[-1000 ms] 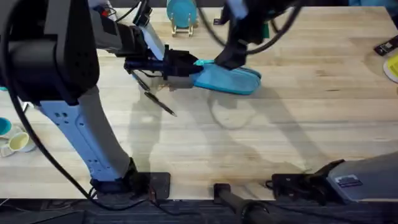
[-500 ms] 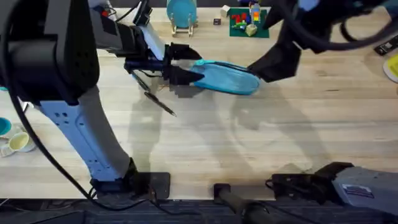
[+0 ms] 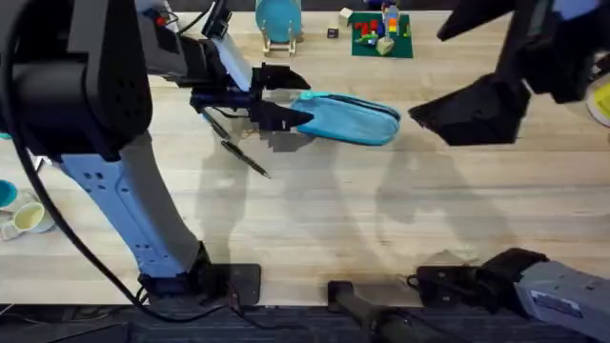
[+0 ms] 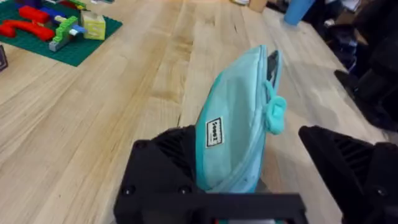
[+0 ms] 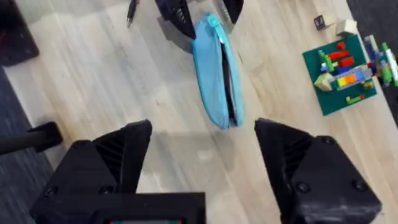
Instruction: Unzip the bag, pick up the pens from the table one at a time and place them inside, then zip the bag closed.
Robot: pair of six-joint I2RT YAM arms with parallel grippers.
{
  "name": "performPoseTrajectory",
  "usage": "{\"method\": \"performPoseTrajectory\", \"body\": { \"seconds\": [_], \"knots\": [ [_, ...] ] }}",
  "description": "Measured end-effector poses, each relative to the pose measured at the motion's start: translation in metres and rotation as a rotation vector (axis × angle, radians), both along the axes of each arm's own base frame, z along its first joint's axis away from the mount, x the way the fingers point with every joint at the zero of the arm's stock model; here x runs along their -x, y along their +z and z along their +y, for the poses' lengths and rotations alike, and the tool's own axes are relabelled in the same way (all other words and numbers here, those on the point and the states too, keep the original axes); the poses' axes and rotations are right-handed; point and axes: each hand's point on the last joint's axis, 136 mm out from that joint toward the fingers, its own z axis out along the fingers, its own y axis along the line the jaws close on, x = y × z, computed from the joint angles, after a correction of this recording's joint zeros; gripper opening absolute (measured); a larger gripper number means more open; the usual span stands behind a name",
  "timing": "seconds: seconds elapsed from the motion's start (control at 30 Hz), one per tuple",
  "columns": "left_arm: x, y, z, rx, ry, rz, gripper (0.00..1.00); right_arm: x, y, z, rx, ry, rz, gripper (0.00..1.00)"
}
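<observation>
The light blue bag (image 3: pixel 351 119) lies on the table (image 3: pixel 400 219), and a dark slit along its top shows the zipper parted (image 5: pixel 227 81). Its pale pull tab (image 4: pixel 274 116) sits at the end nearest my left gripper (image 3: pixel 292 100). That gripper is open, with its black fingers (image 4: pixel 163 167) on either side of the bag's left end (image 4: pixel 233 130). My right gripper (image 5: pixel 205 158) is open with nothing in it, raised to the right of the bag (image 5: pixel 214 68). Two dark pens lie left of the bag: one (image 3: pixel 246 158) in the open, the other (image 3: pixel 215 124) partly under the left arm.
At the table's far edge are a green baseplate with coloured bricks (image 3: pixel 381 36) and a blue disc on a wooden stand (image 3: pixel 278 21). Cups (image 3: pixel 24 219) stand at the left edge. A yellow object (image 3: pixel 602 103) and a dark one (image 3: pixel 591 69) lie at the right edge.
My left gripper has opened from the bag's left end. The right gripper has drawn back from the bag, rising and moving right.
</observation>
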Motion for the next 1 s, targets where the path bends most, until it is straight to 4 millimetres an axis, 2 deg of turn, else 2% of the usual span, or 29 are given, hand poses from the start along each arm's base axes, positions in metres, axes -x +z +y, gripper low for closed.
{"method": "performPoseTrajectory", "body": {
  "seconds": [0.13,0.33,0.4,0.5,0.63,0.83,1.0],
  "knots": [
    [-0.003,0.002,0.009,0.015,0.029,0.052,0.994,0.009,0.0,-0.004,-0.006,-0.025,0.027,0.996],
    [-0.007,0.009,0.034,0.021,0.104,0.132,0.995,0.014,0.007,-0.015,-0.003,-0.078,-0.001,0.996],
    [-0.01,0.025,0.042,0.016,0.126,0.091,0.995,0.015,0.008,-0.022,0.012,-0.115,-0.008,0.996],
    [-0.01,0.059,0.05,0.004,0.149,-0.013,0.995,0.017,0.006,-0.03,0.022,-0.171,0.007,0.996],
    [-0.003,0.097,0.053,-0.063,0.167,-0.128,0.995,0.017,0.001,-0.041,0.028,-0.251,0.047,0.996],
    [0.014,0.117,0.056,-0.226,0.207,-0.165,0.995,0.012,0.0,-0.054,0.022,-0.339,0.067,0.996],
    [0.023,0.13,0.064,-0.345,0.281,-0.146,0.995,0.012,0.0,-0.056,0.017,-0.355,0.071,0.995]
  ]
}}
